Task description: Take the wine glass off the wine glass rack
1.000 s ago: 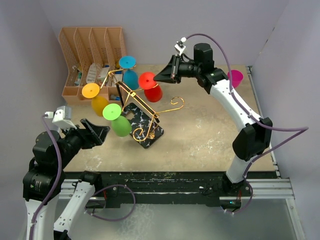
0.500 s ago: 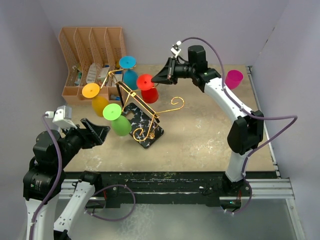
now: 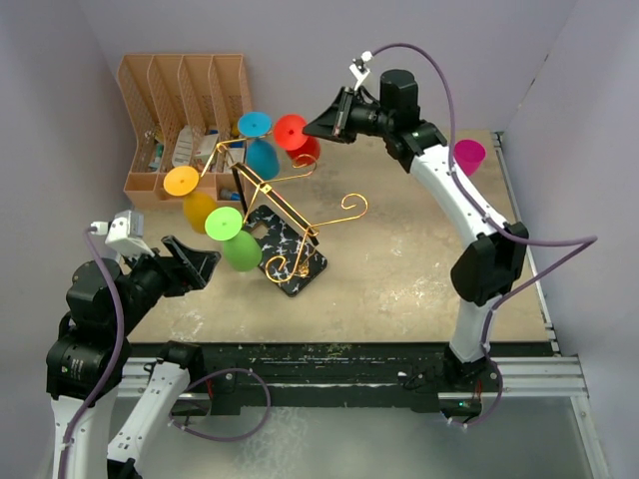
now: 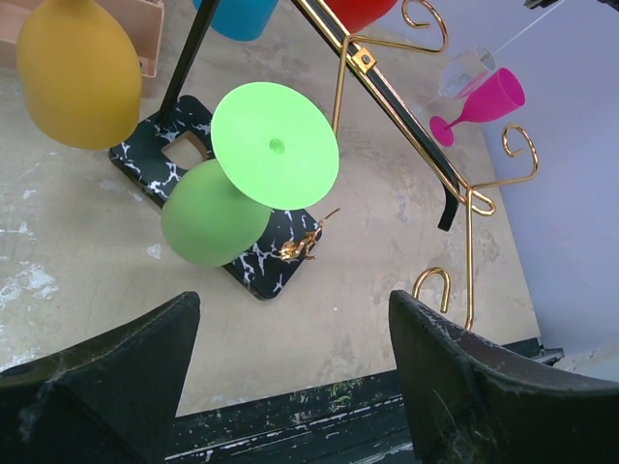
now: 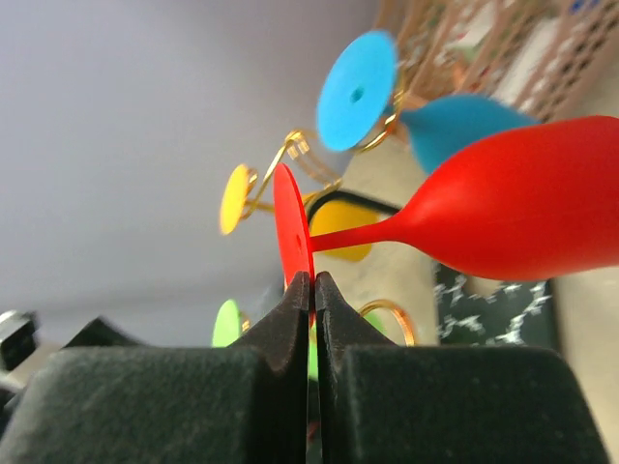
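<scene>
The gold wire wine glass rack (image 3: 300, 210) stands on its black marble-look base (image 3: 295, 261) at centre left. Blue (image 3: 258, 140), yellow (image 3: 190, 195) and green (image 3: 232, 238) wine glasses hang upside down on its arms. My right gripper (image 3: 310, 130) is shut on the foot rim of the red wine glass (image 3: 296, 136) and holds it above and behind the rack, off the gold arm; in the right wrist view the jaws (image 5: 311, 282) pinch the red foot. My left gripper (image 3: 195, 261) is open and empty, near the green glass (image 4: 242, 184).
An orange-brown slotted file organiser (image 3: 185, 115) stands at the back left. A magenta wine glass (image 3: 467, 157) stands at the back right, also seen in the left wrist view (image 4: 479, 101). Purple walls close in the sides.
My right gripper has lifted the red glass up and back, away from the rack's gold arm. The left arm has not moved.
</scene>
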You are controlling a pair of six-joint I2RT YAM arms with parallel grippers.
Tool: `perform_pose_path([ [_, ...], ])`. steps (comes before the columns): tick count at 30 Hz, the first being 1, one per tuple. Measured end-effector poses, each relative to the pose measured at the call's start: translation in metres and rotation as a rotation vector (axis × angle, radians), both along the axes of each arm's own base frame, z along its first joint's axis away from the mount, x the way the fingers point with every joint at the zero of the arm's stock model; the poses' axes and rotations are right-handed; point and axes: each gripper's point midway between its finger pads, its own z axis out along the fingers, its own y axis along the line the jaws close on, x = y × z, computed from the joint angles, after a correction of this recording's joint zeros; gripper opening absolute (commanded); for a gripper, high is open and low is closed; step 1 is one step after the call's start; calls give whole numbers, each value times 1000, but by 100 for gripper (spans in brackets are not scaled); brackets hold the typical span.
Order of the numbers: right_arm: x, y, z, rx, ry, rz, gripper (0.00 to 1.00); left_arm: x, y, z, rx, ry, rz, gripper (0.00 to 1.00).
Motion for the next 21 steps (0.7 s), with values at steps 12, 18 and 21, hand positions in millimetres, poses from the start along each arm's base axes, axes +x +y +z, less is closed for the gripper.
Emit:
perform_pose_path([
  [12, -17, -99, 34, -337, -478, -407, 0, 4, -19, 8, -95, 24, -69, 99],
  [18, -132, -102, 120, -334, -880, -395, 0, 11, -45, 32, -226, 6, -172, 100],
  [21, -182, -95, 143, -319, -1020, -345, 0, 16, -58, 43, -295, 14, -230, 95],
])
